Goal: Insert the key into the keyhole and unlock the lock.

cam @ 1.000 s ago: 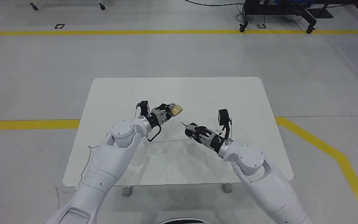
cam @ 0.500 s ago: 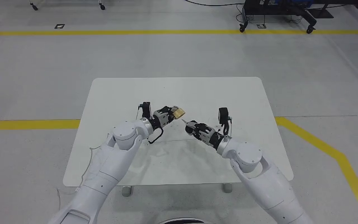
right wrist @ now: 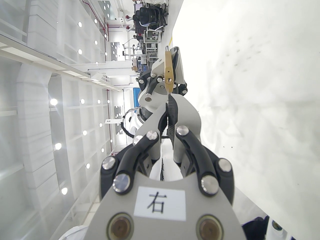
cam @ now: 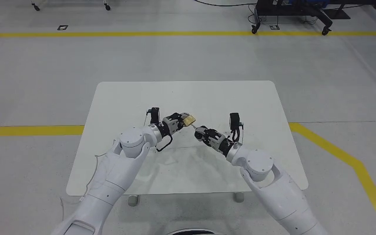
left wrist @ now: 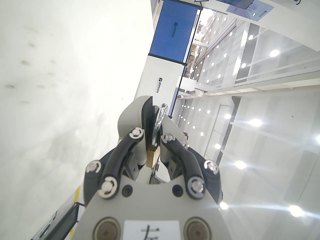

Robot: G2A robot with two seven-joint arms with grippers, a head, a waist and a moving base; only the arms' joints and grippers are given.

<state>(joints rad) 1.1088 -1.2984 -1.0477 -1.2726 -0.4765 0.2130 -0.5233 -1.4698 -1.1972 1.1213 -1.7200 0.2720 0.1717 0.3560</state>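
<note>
Grips a brass padlock (cam: 187, 120) in the left end effector (left wrist: 157, 117), over the middle of the white bench (cam: 252, 100). Closes down narrow on it — both fingers (left wrist: 132, 121) pressed against the silver shackle (left wrist: 161, 111), with no gap to either side. Leaves the brass body showing farther back, between the black finger links. Turns the padlock's flat end face toward the other arm, with the keyhole (right wrist: 170, 79) in it facing straight into the right wrist view.

Holds the right end effector (right wrist: 172, 99) shut as well, its dark ribbed pads (right wrist: 171, 121) pressed together. Holds the key between those pads — its thin silver shaft sticks out toward the padlock. Points the closed tips at the keyhole face, lined up with it and just beside the padlock. Cannot tell whether key and padlock touch.

From above, has the two end effectors nose to nose near the bench's middle, arms angling in from either side: left one a little farther from the robot, right one a little nearer. Carries the padlock with its brass end toward the right end effector, shackle end back inside the left one's grip. Beyond the bench, grey floor (cam: 176, 59) crossed by a yellow line (cam: 176, 33).
</note>
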